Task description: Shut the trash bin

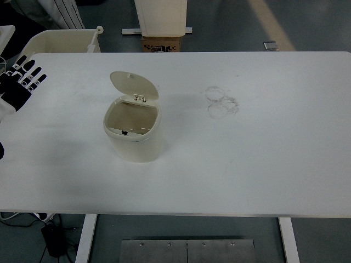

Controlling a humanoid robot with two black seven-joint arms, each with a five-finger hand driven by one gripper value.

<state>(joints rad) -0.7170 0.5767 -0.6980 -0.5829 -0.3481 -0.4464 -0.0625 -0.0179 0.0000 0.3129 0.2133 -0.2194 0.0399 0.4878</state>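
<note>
Left of desk (263, 164) centre: cream trash bin (133, 131), upright | lid (134, 85) hinged at far rim, standing open | likely light, stiff plastic, may slide; best pressed down at lid top | far left: left hand (19, 82), fingers (34, 74) spread, holding nothing.

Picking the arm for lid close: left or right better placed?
Left. The left hand is over the table's left edge, fingers spread, on the same side as the trash bin with its lid up. No right hand in view.
</note>
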